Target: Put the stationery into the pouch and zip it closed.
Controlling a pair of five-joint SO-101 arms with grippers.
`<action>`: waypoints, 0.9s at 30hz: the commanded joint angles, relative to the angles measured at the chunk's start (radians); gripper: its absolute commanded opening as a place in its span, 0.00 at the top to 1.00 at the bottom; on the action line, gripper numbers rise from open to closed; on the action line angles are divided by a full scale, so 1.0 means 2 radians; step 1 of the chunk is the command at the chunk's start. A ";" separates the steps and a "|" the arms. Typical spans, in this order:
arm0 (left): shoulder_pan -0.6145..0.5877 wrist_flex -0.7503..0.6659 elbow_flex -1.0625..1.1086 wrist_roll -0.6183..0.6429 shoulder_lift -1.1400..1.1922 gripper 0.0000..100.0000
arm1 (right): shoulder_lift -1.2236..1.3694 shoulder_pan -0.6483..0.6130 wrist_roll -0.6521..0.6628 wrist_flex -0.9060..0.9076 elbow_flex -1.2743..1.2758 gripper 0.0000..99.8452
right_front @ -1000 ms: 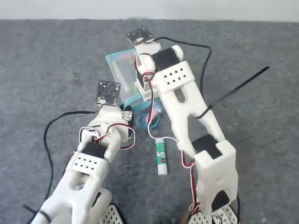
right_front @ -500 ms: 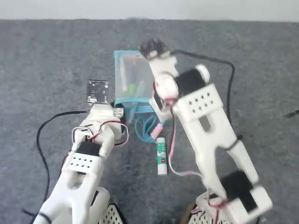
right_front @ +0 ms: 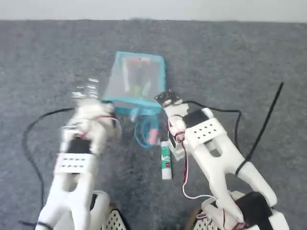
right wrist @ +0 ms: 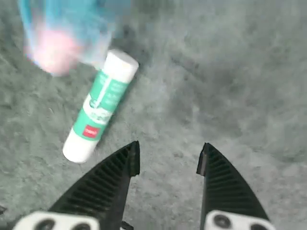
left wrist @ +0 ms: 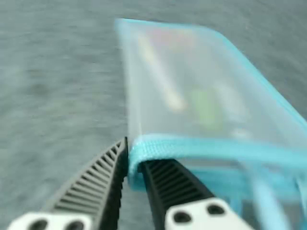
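Note:
A clear pouch with blue trim (right_front: 136, 79) lies on the grey carpet with several coloured items inside. My left gripper (left wrist: 132, 160) is shut on the pouch's blue corner (left wrist: 144, 146), at the pouch's near left end in the high view (right_front: 103, 103). A green and white glue stick (right_front: 166, 159) lies on the carpet in front of the pouch, beside a blue cord loop with a pink tag (right_front: 149, 134). My right gripper (right wrist: 168, 155) is open, hanging just above the carpet beside the glue stick (right wrist: 100, 108) with nothing between its fingers.
Grey carpet (right_front: 249, 62) covers the whole table. Black cables (right_front: 43, 117) trail from both arms, and a black cable tie (right_front: 268, 112) sticks out at the right. Open carpet lies to the far left and far right.
The right arm has pulled back from over the pouch down to the glue stick. The left arm has shifted left, dragging the pouch's corner. The pouch now lies uncovered.

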 commanded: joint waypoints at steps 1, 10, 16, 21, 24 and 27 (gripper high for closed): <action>0.013 0.004 -0.025 0.008 0.002 0.99 | -0.036 -0.030 0.002 -0.029 0.012 0.80; 0.020 0.004 -0.026 0.019 0.004 0.99 | -0.037 -0.080 0.001 -0.049 0.033 0.80; -0.017 0.005 -0.039 0.030 0.004 0.99 | -0.091 -0.077 -0.015 -0.078 0.067 0.80; 0.093 0.020 -0.016 -0.027 0.000 0.99 | -0.145 -0.078 -0.018 -0.107 0.110 0.80; 0.079 0.018 -0.026 -0.049 -0.001 0.99 | -0.159 -0.077 -0.018 -0.122 0.136 0.80; -0.017 0.020 -0.047 0.018 0.002 0.99 | -0.160 -0.076 -0.016 -0.123 0.143 0.80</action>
